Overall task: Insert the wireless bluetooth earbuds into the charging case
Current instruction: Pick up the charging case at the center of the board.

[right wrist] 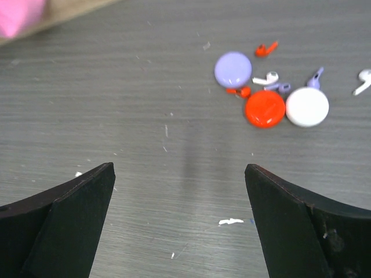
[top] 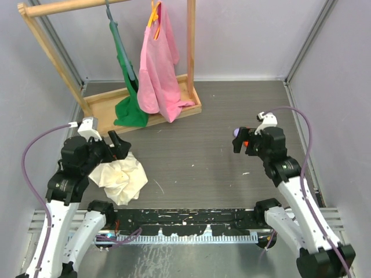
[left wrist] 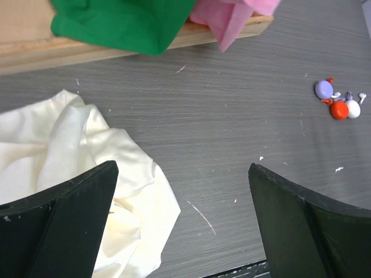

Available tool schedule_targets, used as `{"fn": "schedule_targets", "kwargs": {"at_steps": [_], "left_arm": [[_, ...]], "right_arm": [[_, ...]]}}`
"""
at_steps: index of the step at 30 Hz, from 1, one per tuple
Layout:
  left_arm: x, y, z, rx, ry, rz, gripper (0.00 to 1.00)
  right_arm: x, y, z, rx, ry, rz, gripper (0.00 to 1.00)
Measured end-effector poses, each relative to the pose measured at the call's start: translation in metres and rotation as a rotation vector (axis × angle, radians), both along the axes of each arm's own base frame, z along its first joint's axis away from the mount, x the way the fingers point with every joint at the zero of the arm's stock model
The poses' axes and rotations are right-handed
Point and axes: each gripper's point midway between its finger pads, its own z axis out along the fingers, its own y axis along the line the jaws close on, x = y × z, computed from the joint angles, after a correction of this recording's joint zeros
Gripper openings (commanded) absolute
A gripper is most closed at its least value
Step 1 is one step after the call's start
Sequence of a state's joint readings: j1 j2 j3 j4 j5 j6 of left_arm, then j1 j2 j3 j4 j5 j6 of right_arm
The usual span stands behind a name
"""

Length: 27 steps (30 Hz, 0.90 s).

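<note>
The right gripper (right wrist: 179, 226) hangs released, jaws wide, over the bare worktop (right wrist: 116, 133). Just beyond it lies the lavender charging case (right wrist: 233, 69), one white earbud (right wrist: 265, 77) just beside it. The second earbud (right wrist: 364, 81) lies farther right, past the red case (right wrist: 265, 108) and the white case (right wrist: 307, 106). The left gripper (left wrist: 182, 226), also released, hovers by the cream cloth (left wrist: 69, 150) at the near left.

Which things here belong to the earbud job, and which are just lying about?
Job:
lavender charging case
white earbuds
lavender earbuds

Lying about:
red puck
white puck
red earbuds
cream cloth
wooden rack
green garment
pink garment
</note>
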<state>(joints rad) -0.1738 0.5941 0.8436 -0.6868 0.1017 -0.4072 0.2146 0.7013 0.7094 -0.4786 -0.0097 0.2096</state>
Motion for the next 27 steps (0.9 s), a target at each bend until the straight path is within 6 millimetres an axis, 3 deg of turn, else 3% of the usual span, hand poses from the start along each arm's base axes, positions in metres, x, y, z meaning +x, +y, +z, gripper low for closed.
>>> {"fn": "schedule_targets", "kwargs": {"at_steps": [5, 10, 19, 27], "left_arm": [[-0.016, -0.005, 0.028, 0.084, -0.106, -0.099, 0.98], [-0.027, -0.013, 0.034, 0.131, -0.162, -0.174, 0.98], [-0.028, -0.023, 0.012, 0.187, -0.149, -0.241, 0.98], [-0.029, -0.023, 0.007, 0.207, -0.149, -0.242, 0.98]], "right_arm": [[0.018, -0.004, -0.037, -0.044, 0.13, -0.047, 0.99], [0.039, -0.01, -0.056, -0.076, 0.164, -0.102, 0.98], [0.07, -0.017, -0.088, -0.093, 0.209, -0.154, 0.93], [0.087, -0.042, -0.108, -0.084, 0.239, -0.234, 0.93]]}}
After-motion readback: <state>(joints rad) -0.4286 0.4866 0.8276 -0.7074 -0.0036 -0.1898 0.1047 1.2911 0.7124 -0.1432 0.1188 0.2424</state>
